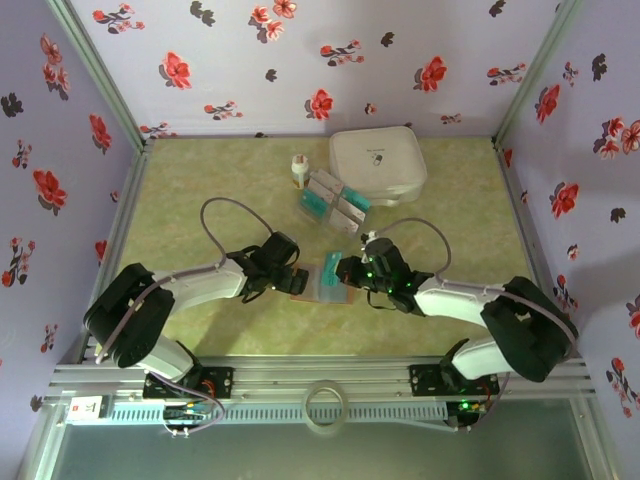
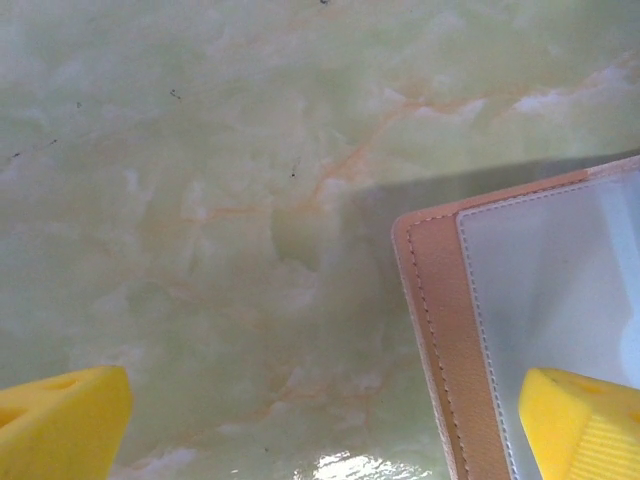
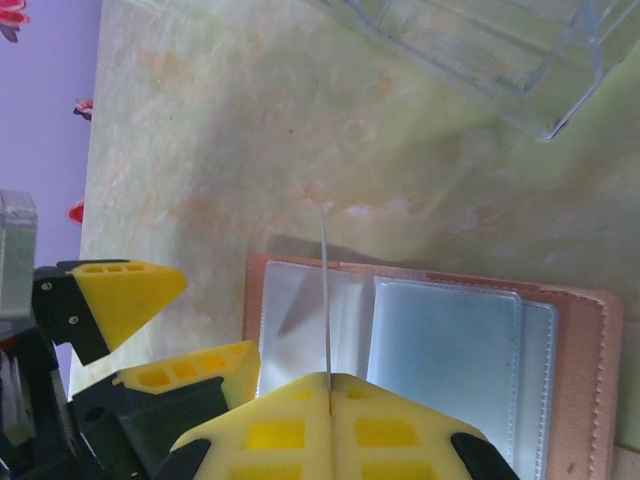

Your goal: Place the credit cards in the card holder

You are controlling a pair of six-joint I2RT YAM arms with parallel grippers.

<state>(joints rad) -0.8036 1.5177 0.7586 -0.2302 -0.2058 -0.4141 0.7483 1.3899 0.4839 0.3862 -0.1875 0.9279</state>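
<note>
As right jaws clamp one card (image 3: 325, 290) over the open card holder (image 3: 585, 345), left jaws gape. Other credit cards (image 1: 335, 205) wait beyond.

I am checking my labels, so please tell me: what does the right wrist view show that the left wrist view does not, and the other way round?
Right wrist extras: the shut right tool pinching a card edge-on above the pockets of the card holder, and a clear plastic box. Left wrist extras: the stitching on the holder's corner, seen close. Shared: the card holder, the open left tool, the green marbled table.
</note>
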